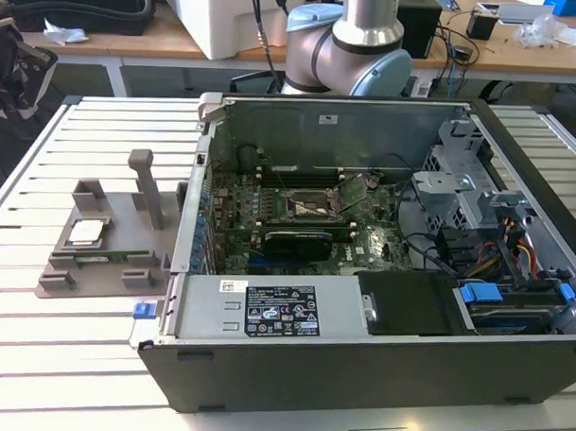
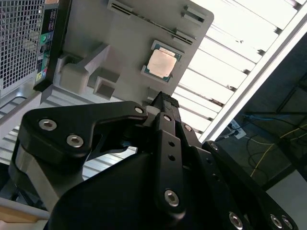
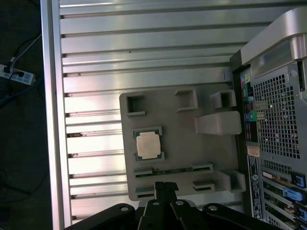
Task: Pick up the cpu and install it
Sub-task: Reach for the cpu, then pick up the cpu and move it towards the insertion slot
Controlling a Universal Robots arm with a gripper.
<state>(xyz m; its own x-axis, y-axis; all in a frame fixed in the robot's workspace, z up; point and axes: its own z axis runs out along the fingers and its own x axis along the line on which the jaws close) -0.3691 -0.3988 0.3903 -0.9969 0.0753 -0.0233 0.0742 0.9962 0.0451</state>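
The cpu (image 3: 147,144) lies flat in a square pocket of the holder (image 3: 182,139), at the holder's edge farthest from the case (image 1: 360,322). The holder sits on the table (image 1: 38,339), along the side at the exterior view's left, just beside the case. In both wrist views the gripper (image 3: 165,186) hangs above the holder, apart from the cpu, with its jaws closed together on nothing.

The main risk is a poor grasp. The chip is thin and its pocket has raised corner lips, so fingers that come down off-centre could land on a lip or on the metal top. A hold on one edge could tilt the chip or let it slip.

At the socket (image 1: 312,205), a skewed or rotated chip could damage contacts. I cannot tell whether its frame is open.
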